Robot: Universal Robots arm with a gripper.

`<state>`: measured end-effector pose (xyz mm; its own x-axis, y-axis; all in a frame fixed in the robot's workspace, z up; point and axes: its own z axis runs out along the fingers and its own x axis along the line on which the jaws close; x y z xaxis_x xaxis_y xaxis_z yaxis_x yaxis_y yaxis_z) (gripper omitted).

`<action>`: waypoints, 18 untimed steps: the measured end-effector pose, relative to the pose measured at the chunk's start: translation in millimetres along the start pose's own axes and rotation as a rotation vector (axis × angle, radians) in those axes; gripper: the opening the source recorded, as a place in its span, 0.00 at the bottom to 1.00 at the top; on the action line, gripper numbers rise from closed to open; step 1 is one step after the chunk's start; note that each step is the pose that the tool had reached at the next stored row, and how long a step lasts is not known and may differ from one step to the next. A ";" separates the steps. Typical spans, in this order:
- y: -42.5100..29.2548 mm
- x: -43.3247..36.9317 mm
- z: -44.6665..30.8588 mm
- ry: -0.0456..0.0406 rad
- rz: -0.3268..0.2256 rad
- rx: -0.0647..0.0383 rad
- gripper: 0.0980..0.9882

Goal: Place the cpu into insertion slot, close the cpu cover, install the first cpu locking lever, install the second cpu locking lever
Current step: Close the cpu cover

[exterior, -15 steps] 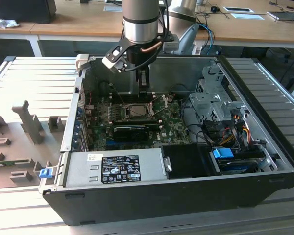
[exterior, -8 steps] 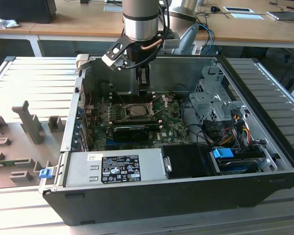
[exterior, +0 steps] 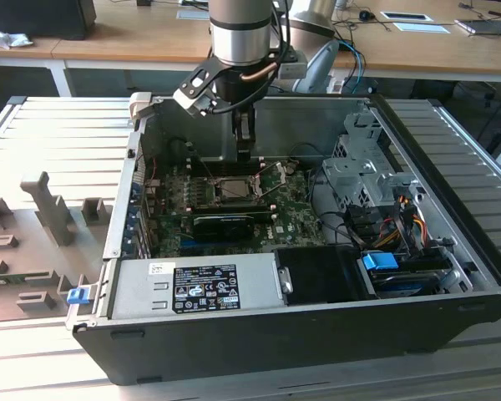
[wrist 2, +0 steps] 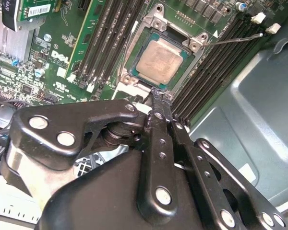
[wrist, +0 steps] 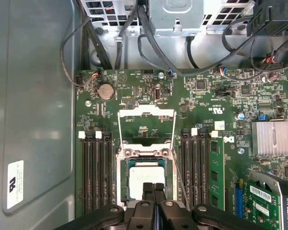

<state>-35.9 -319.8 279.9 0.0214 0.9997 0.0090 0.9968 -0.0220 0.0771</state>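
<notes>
The cpu [wrist 2: 159,60], a square chip with a silvery top, lies flat in the insertion slot [wrist 2: 134,53] on the green motherboard. It also shows in the first wrist view as the cpu [wrist: 143,178] inside the slot's silver frame [wrist: 121,167]. The cpu cover [wrist: 146,114] looks swung open on the slot's far side, with the board visible through its window. A thin wire lever [wrist 2: 235,38] sticks out free beside the slot. My gripper [wrist 2: 156,93] hangs just above the slot's edge, fingers shut with nothing between them. It also shows as the gripper [wrist: 153,186] and the gripper [exterior: 245,149].
Long black memory slots [wrist: 96,172] flank the socket on both sides. A black card [exterior: 224,224] lies across the board toward the power supply [exterior: 192,288]. The drive cage [exterior: 359,167] and cable bundles [wrist: 149,38] crowd one side. The case wall [wrist 2: 249,110] rises close by.
</notes>
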 end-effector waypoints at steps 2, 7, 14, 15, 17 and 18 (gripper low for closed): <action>0.1 0.0 -1.4 0.0000 0.000 0.000 0.01; 0.3 0.0 -3.7 0.0000 0.000 0.000 0.01; 0.6 0.1 -7.2 0.0000 0.000 0.000 0.01; 0.6 0.1 -7.6 0.0000 0.000 0.000 0.01; 0.6 0.1 -8.2 0.0000 0.000 0.000 0.01; 0.7 0.1 -8.5 0.0000 0.000 0.000 0.01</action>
<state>-35.9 -319.8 288.5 0.0213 0.9997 0.0090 0.9968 -0.0220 0.0771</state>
